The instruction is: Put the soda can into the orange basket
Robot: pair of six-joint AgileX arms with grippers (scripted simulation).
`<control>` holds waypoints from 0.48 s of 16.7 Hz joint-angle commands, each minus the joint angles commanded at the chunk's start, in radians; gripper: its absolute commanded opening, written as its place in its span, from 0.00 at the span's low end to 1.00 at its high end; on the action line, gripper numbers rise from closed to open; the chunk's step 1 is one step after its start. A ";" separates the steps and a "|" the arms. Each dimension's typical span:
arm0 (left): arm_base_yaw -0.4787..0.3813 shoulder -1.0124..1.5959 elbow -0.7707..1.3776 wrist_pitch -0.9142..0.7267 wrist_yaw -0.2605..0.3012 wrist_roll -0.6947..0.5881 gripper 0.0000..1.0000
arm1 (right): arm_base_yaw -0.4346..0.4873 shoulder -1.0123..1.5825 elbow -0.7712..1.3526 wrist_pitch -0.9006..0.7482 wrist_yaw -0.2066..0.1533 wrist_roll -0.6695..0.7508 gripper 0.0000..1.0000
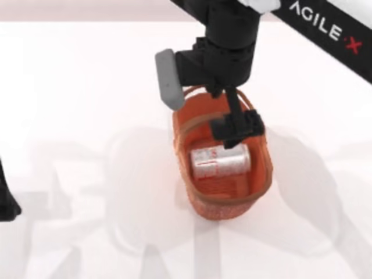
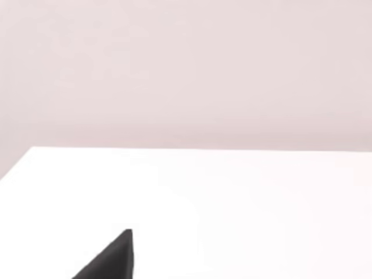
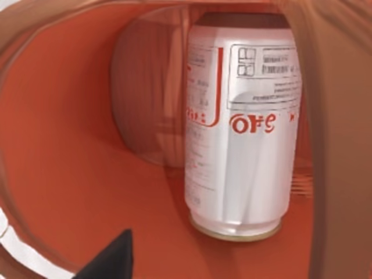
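Note:
The soda can (image 1: 221,161) lies on its side on the slatted floor of the orange basket (image 1: 264,174), silver-white with red markings. My right gripper (image 1: 235,131) hangs over the basket's far half, just beyond the can and above the brown handle (image 1: 195,122). It is open and holds nothing. In the right wrist view the can (image 3: 244,133) lies free against the orange wall (image 3: 70,145), clear of the one dark fingertip (image 3: 119,256) that shows. My left arm (image 1: 6,200) is parked at the table's left edge.
The white table (image 1: 87,145) spreads around the basket on all sides. A grey block (image 1: 168,78) juts from the right arm's wrist above the basket's far left rim. The left wrist view shows only bare table (image 2: 232,203) and one dark fingertip (image 2: 119,256).

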 joint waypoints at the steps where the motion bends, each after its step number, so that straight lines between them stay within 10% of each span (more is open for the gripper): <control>1: 0.000 0.000 0.000 0.000 0.000 0.000 1.00 | 0.002 -0.003 -0.013 0.009 0.000 -0.001 1.00; 8: 0.000 0.000 0.000 0.000 0.000 0.000 1.00 | 0.005 -0.031 -0.131 0.100 0.000 0.000 1.00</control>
